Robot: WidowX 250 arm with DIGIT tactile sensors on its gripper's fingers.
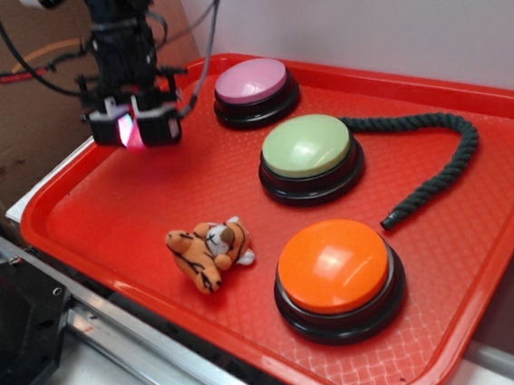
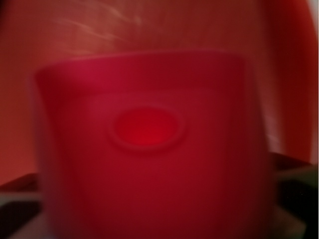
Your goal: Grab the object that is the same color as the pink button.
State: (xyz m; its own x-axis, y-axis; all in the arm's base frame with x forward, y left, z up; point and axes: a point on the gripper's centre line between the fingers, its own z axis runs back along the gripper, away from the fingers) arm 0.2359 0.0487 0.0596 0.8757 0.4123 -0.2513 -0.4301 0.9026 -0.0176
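Hanging above the back left corner of the red tray (image 1: 101, 185), the gripper (image 1: 133, 132) is clamped on the pink bolt (image 1: 127, 130), which shows between its two black fingers (the wrist view is filled by a blurred pink shape (image 2: 149, 149) with an oval dimple). Just right of it sits the pink button (image 1: 253, 82), then the green button (image 1: 307, 147), the orange button (image 1: 334, 265), a dark rope (image 1: 435, 152) and a toy tiger (image 1: 210, 252).

Open tray (image 1: 104, 207) floor lies around the gripper (image 1: 133, 132), widest toward six o'clock. The pink button (image 1: 254, 89) blocks at three o'clock, the green button (image 1: 310, 155) at four, the plush tiger (image 1: 210, 252) at five, near the front rim.
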